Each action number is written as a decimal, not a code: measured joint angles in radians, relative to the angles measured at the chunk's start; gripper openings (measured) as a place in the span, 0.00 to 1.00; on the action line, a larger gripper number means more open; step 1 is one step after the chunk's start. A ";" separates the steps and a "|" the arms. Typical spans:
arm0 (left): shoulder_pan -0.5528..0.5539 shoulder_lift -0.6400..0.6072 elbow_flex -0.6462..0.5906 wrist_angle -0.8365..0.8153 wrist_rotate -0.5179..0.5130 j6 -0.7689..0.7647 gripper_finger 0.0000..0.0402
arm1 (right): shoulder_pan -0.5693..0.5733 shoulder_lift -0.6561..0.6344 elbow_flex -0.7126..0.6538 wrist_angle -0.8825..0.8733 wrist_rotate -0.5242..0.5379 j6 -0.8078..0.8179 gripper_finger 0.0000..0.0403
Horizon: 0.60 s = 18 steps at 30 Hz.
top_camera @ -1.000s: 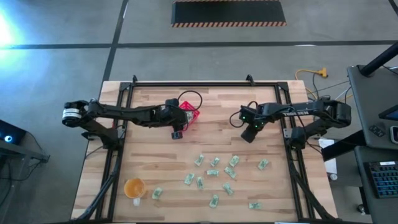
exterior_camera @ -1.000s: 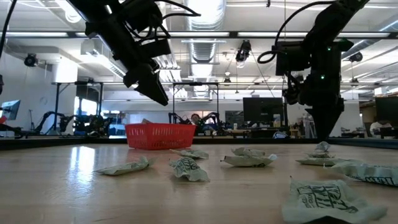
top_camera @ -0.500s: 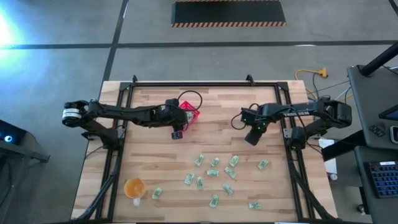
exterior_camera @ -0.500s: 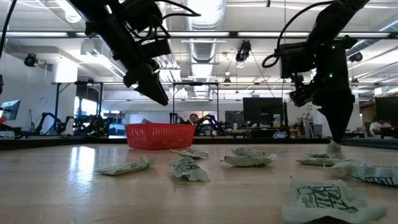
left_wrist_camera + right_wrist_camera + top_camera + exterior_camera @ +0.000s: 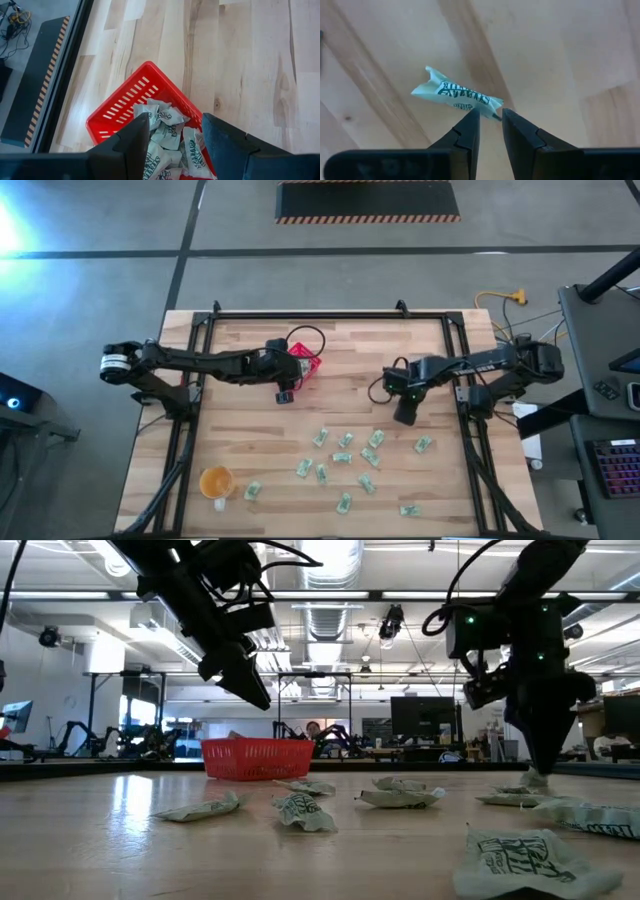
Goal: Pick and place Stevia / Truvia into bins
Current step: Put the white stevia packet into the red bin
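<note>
I see the left gripper [image 5: 172,137] partly open over the red basket [image 5: 305,364] near the bench's far edge; the right gripper [image 5: 490,125] narrowly straddles a packet [image 5: 456,95]. Loose packets [image 5: 345,460] litter the wooden bench [image 5: 250,430]; workshop beyond.

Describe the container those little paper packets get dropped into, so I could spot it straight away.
Start at the pale wooden table and look to its far edge, left of centre, beneath the left arm. There sits a small square red plastic basket with slotted walls, partly filled with packets. The only other container is a round orange cup.
</note>
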 joint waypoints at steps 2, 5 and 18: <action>0.000 0.000 0.000 0.000 0.000 0.000 0.41 | 0.014 0.015 0.000 0.006 0.000 -0.002 0.17; 0.000 0.000 0.000 0.000 0.000 0.000 0.41 | 0.036 0.048 0.000 0.020 0.001 -0.025 0.17; 0.000 0.000 0.000 0.000 0.000 0.000 0.41 | 0.054 0.070 0.004 0.021 0.026 -0.050 0.10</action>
